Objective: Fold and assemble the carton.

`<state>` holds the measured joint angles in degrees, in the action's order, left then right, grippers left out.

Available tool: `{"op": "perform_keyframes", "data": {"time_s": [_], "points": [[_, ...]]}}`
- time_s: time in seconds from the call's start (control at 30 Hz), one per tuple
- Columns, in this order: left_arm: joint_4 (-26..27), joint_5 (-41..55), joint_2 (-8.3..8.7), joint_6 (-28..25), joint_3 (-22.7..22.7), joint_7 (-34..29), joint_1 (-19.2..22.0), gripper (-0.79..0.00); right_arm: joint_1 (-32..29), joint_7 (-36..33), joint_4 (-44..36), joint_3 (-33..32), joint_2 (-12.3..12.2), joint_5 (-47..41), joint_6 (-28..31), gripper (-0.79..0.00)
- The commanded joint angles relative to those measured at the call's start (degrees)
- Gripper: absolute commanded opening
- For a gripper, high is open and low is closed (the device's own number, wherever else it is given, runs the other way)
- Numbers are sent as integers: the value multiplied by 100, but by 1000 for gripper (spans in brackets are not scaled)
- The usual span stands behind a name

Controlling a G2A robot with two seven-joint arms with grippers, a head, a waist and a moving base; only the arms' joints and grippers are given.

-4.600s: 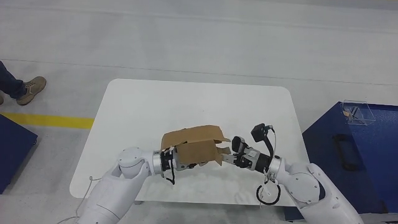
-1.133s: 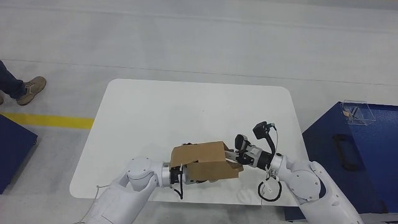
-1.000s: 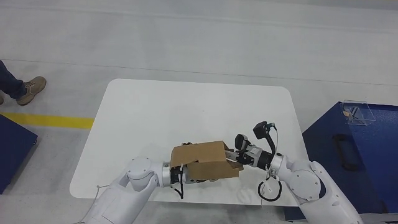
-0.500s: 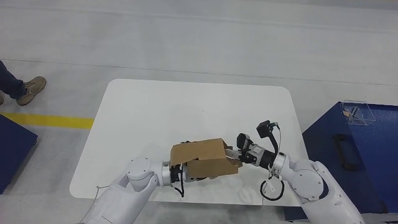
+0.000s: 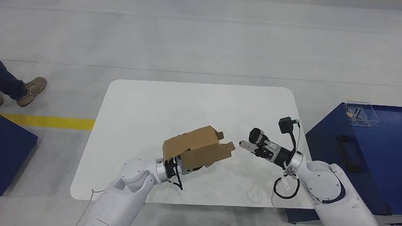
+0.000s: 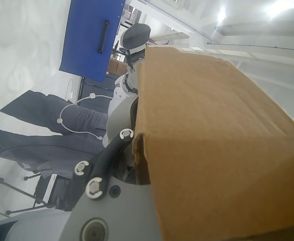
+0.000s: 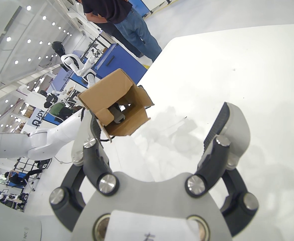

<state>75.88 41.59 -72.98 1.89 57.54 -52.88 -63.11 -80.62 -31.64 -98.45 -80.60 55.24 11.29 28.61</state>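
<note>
Top view: right hand [image 5: 254,140] had pulled back from the carton [image 5: 195,149]; left hand [image 5: 176,163] raised it, tilted, over the table [image 5: 188,107].
Left wrist view: left hand pinched a carton wall.
Right wrist view: right hand spread, empty; end flaps [image 7: 136,124] open, so folding looked unfinished.

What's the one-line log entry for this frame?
left gripper: shut on carton, held tilted above table | right gripper: open, apart from carton, facing its open end | status: end flaps open
</note>
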Motion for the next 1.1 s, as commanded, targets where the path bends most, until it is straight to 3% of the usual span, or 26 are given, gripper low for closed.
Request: {"op": "perform_keyframes", "data": {"time_s": [0.0, 1.07], "points": [[20, -8, 5, 3, 43, 99, -16, -785, -5, -50, -26, 56, 3, 122, -2, 0], [147, -218, -21, -41, -48, 54, -117, -785, 458, 292, 259, 918, 196, 842, -338, 0]]}}
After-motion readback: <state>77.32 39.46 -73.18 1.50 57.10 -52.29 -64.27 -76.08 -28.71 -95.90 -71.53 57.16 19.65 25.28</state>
